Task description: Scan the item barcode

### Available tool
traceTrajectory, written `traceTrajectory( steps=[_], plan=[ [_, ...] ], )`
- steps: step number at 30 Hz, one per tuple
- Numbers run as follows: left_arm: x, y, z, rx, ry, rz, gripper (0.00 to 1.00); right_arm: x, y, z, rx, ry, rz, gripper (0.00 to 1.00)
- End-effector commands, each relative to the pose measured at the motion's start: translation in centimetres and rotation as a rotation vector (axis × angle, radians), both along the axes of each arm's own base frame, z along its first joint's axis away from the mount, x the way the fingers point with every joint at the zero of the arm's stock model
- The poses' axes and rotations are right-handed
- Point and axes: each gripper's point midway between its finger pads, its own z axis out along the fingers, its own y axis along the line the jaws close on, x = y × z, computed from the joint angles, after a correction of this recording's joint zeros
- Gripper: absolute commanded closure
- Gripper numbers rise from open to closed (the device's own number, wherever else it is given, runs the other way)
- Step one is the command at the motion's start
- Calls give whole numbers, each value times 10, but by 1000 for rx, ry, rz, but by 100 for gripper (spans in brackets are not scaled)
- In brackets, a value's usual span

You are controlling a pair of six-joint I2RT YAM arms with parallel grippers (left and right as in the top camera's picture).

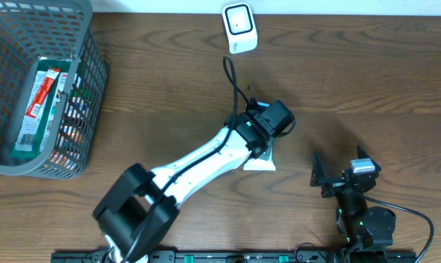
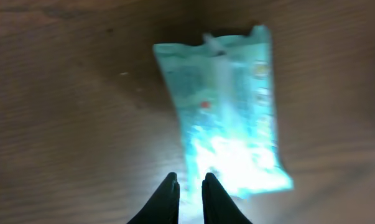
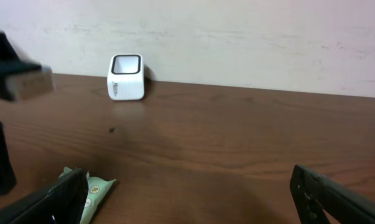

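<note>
Basket (image 1: 92, 80): grey mesh, straight-walled, at the far left of the table (image 1: 169, 80); well apart from everything else.
Basket contents (image 1: 41, 102): flat printed packs, green, white and red, lying flat inside; finer detail too small to read.
Table surface: dark wood grain, matt.
Left arm (image 1: 198, 164): white shell with black joints, reaching diagonally from the near edge to the table's middle; it covers most of the item from overhead.
Cable (image 1: 235, 84): thin, black, curving from the left arm's head towards the scanner.
Scanner (image 1: 239, 27): small white block with rounded corners and a dark square window, at the far edge against the pale wall; nothing stands between it and the item.
Item (image 2: 224, 106): flat pale-teal pouch, glossy, crimped ends, lying on the table beneath the left arm's head; print blurred.
Left gripper (image 2: 188, 180): black fingers drawn almost together, a thin slit between them, nothing in the slit; tips poised at the pouch's near end.
Right gripper (image 3: 188, 174): black fingers spread wide, empty, raised above the table's right side, apart from the pouch.
</note>
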Motion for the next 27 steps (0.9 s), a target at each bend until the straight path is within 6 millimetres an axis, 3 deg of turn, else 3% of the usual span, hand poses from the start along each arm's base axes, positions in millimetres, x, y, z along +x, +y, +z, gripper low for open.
traceTrajectory(
  steps=[1,9,21,27],
  plan=[
    [15,23,-19,137,-52,46,84,0,3,-1,-5,3,10,1],
    [25,43,-52,156,33,126,84,0,3,-1,-5,3,10,1],
    [8,6,-69,-79,237,92,84,0,3,-1,-5,3,10,1],
    [5,2,-70,-98,256,93,84,0,3,-1,-5,3,10,1]
  ],
)
